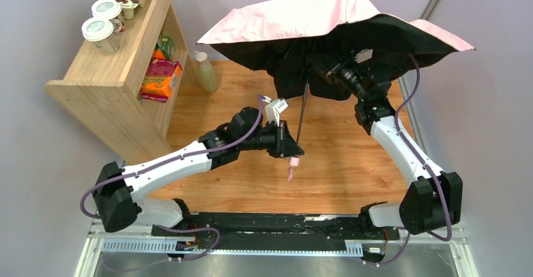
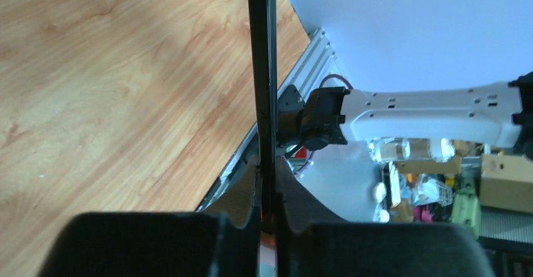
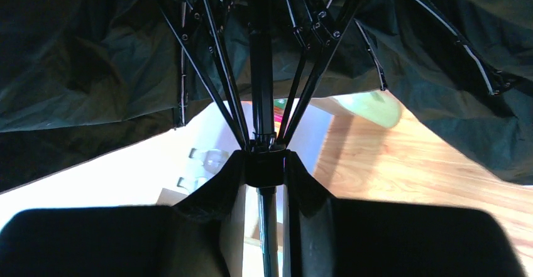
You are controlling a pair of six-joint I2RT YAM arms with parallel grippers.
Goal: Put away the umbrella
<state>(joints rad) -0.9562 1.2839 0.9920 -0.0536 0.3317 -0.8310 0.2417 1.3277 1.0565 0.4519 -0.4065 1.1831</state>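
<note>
Nearest the arm bases, the left gripper (image 2: pixel 267 171) is clamped on the thin black shaft (image 2: pixel 261 70) of the umbrella (image 1: pixel 352 35). It grips just above the small pink handle (image 1: pixel 292 166), which hangs over the wooden desk (image 1: pixel 358 164). From there the shaft runs up and away toward the back of the desk. Farther along, under the open canopy (image 1: pixel 295 16), the right gripper (image 3: pixel 264 159) is pinched around the runner (image 3: pixel 264 171) where the ribs meet. Both arms thus hold one long axis, left nearer the handle and right at the sliding collar. Folding the canopy probably means drawing that runner down the shaft toward the left gripper. Behind stand a shelf (image 1: pixel 94 88) and a bottle (image 1: pixel 206 73).
</note>
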